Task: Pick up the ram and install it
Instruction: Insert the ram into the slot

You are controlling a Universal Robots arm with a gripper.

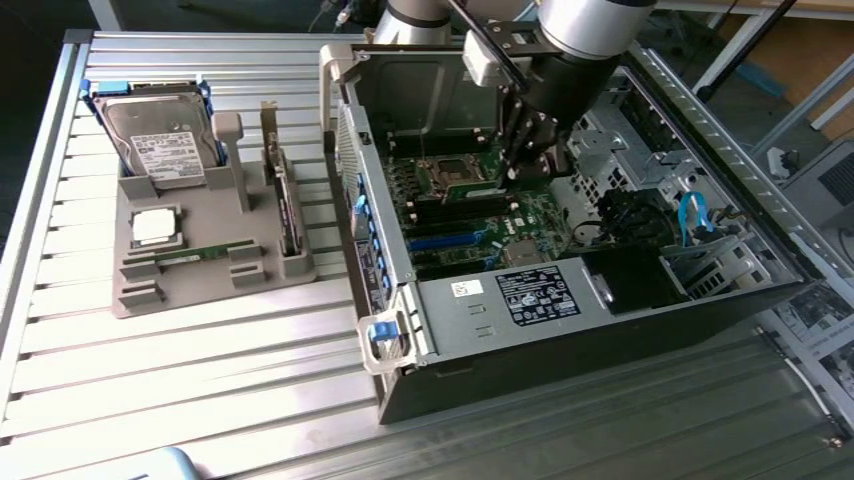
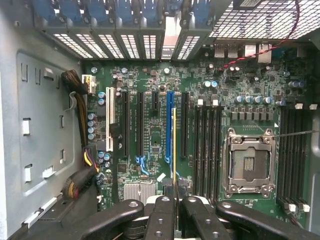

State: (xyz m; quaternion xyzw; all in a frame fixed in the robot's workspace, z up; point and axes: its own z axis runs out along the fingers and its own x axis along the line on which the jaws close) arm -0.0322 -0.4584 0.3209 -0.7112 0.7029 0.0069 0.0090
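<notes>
edgewise, the long thin green circuit-board ram stick (image 2: 173, 145) points straight out from the black gripper (image 2: 174, 194), clamped between its fingers, long axis parallel to the slots of the green motherboard (image 2: 155, 137) inside the open black computer case (image 1: 694, 320). chips and label are hidden; a yellowish edge shows.

The ram (image 2: 173, 145) runs edge-on straight ahead of the gripper (image 2: 174, 189), so its chips and label are turned out of sight, and its near end is buried between the fingers (image 2: 161, 215) clamped on it. Behind those fingers the gripper's body is cut off by the picture's edge. In the exterior view the arm (image 1: 581, 85) covers the board (image 1: 534, 225) just beyond the gripper, and whether the ram touches a slot below the tips cannot be told.
</notes>
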